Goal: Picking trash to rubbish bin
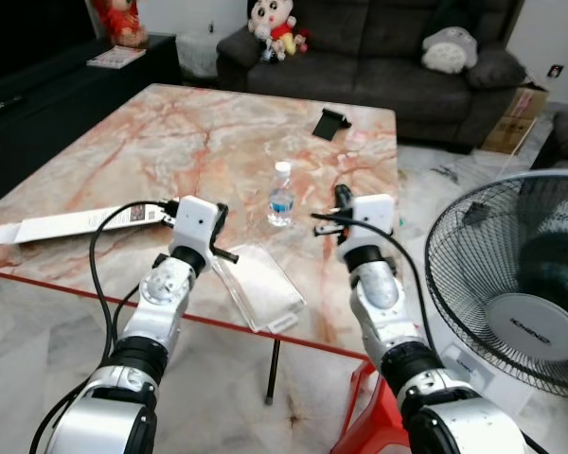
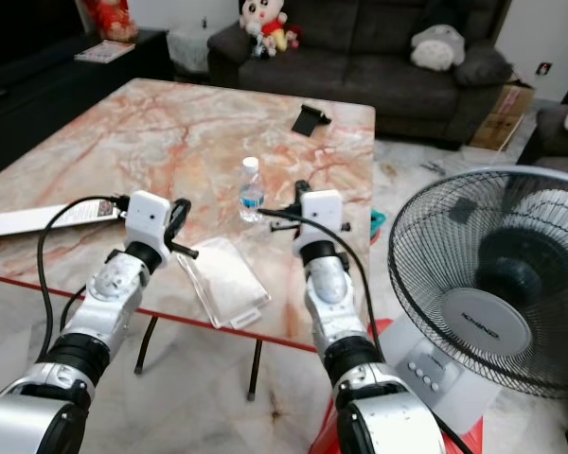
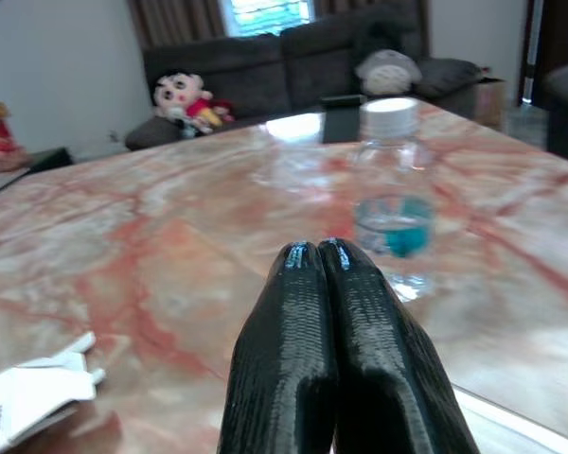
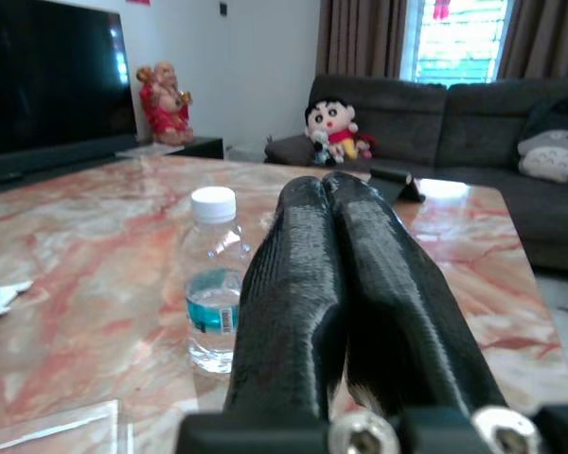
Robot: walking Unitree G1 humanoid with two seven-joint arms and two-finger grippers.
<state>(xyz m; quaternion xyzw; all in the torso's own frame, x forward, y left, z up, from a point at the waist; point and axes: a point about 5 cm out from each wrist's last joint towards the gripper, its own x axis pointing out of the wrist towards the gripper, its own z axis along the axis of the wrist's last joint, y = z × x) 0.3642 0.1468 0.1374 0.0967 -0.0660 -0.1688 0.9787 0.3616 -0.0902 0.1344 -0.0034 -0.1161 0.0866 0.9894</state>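
Observation:
A small clear bottle [image 1: 281,194] with a white cap and blue label stands upright on the marble table [image 1: 170,132]. A clear plastic tray [image 1: 258,284] lies at the table's near edge. My left gripper [image 3: 318,248] is shut and empty, hovering over the near edge left of the tray, with the bottle [image 3: 393,189] ahead and to its right. The right gripper [image 4: 324,182] is also shut on nothing, just right of the bottle [image 4: 213,284] and a little nearer to me. In the left eye view its fingers [image 1: 342,197] point forward.
A long white carton [image 1: 76,225] lies flat at the table's left edge. A black stand [image 1: 329,123] sits at the far side. A large floor fan [image 1: 521,284] stands close on the right, a red stool [image 1: 369,416] below the table edge, a grey sofa [image 1: 379,57] behind.

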